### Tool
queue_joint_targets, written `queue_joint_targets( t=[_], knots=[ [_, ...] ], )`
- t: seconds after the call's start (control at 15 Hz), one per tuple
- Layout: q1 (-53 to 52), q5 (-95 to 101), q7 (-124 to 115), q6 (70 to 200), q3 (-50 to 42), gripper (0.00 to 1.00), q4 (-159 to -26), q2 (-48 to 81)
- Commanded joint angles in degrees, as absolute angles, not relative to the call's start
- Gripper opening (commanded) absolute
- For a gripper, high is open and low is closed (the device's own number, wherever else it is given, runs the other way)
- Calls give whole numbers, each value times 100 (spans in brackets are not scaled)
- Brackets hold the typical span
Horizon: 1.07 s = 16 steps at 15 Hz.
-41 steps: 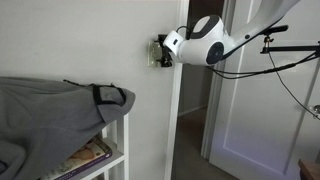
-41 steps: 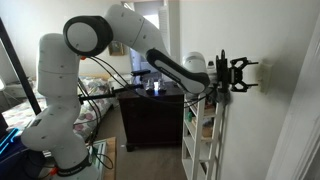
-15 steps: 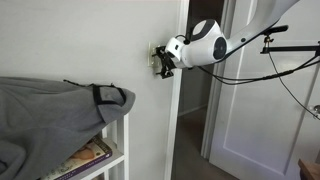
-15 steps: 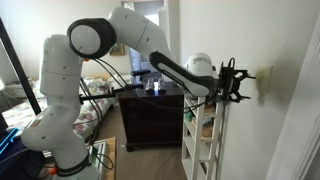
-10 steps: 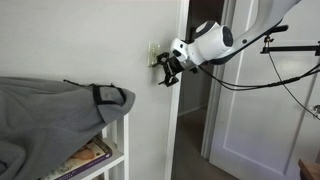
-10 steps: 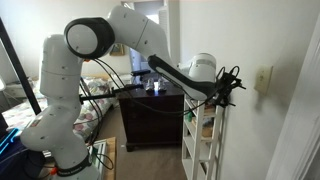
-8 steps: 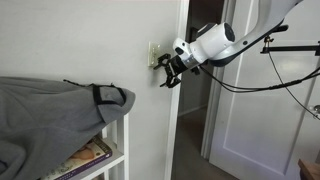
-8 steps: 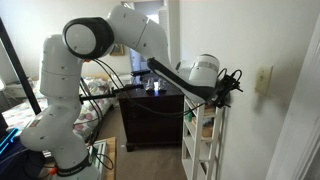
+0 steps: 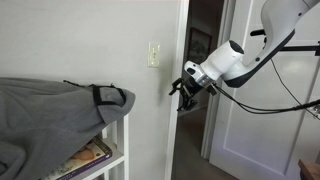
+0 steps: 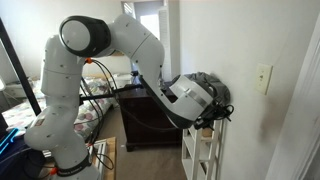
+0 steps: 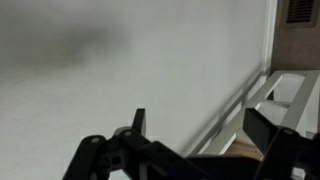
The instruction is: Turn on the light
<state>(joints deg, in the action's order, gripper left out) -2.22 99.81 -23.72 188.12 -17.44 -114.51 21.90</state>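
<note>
One rigid cream wall switch (image 9: 153, 54): probably stiff and snap-acting, best nudged at its centre, not grasped. Gripper (image 9: 183, 98), jaws spread and empty, hangs at its five o'clock.

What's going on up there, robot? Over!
Gripper open, empty, touching nothing, lower than the switch. On or off: cannot tell, too small. Nothing between them. Over.

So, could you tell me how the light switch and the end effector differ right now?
The light switch is a cream-white plate, flat on the wall; the end effector is black and pronged. The light switch sits higher; the end effector hangs below it, apart. Neither touches the other.
</note>
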Motion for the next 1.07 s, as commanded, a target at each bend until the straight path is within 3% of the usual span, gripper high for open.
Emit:
queue_joint_targets(
  t=[0.0, 0.2, 0.27, 1.0],
  knots=[
    [-841, 8730, -1608, 18426, -2270, 100, -12541, 2015],
    [-416, 7398, -622, 18034, -1567, 100, -13372, 1826],
    [-645, 8101, -1244, 18357, -1957, 100, -12756, 2169],
    [-626, 7993, -1149, 18322, -1935, 100, -12791, 2178]
  ],
)
